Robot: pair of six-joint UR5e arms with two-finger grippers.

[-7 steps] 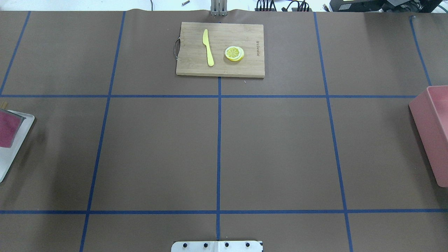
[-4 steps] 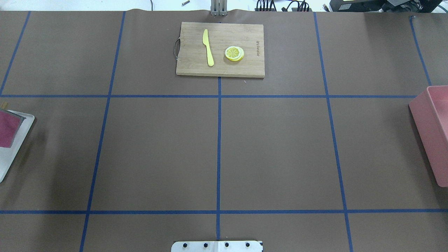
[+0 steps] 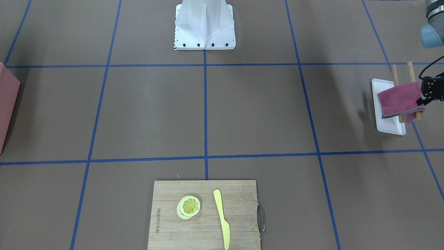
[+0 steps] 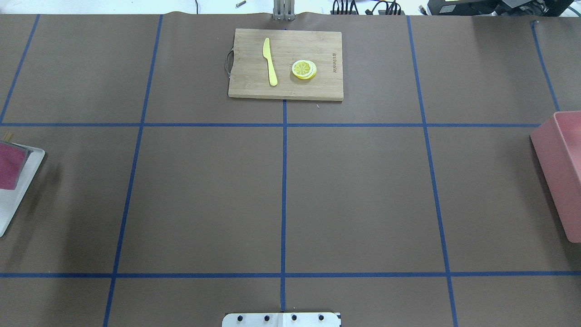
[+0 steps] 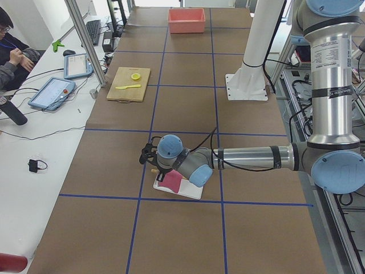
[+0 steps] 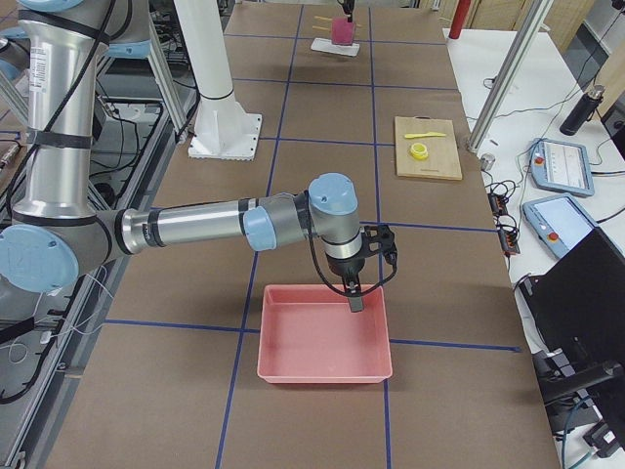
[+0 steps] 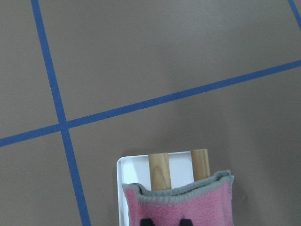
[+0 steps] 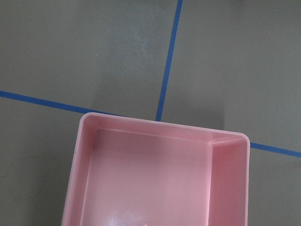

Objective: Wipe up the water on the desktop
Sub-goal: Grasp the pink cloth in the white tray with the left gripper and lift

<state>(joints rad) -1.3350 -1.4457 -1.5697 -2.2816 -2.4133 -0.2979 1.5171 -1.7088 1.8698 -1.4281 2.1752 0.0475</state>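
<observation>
Pink cloth (image 4: 10,165) has slid a little toward the left edge. My left fingers (image 3: 430,92) touch it; open or closed, I cannot tell.

The desktop (image 4: 363,190) looks matt, the cloth (image 7: 207,202) fleecy, the bin (image 8: 230,179) glossy plastic, the cutting board (image 4: 249,81) wooden.

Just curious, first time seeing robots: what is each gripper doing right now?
Left gripper: at the pink fleece cloth; grip cannot be told.
Right gripper: over the pink plastic bin; holding nothing, open or closed cannot be told.

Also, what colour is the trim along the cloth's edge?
Grey, around a pink cloth; clearest in the left wrist-mounted view.
</observation>
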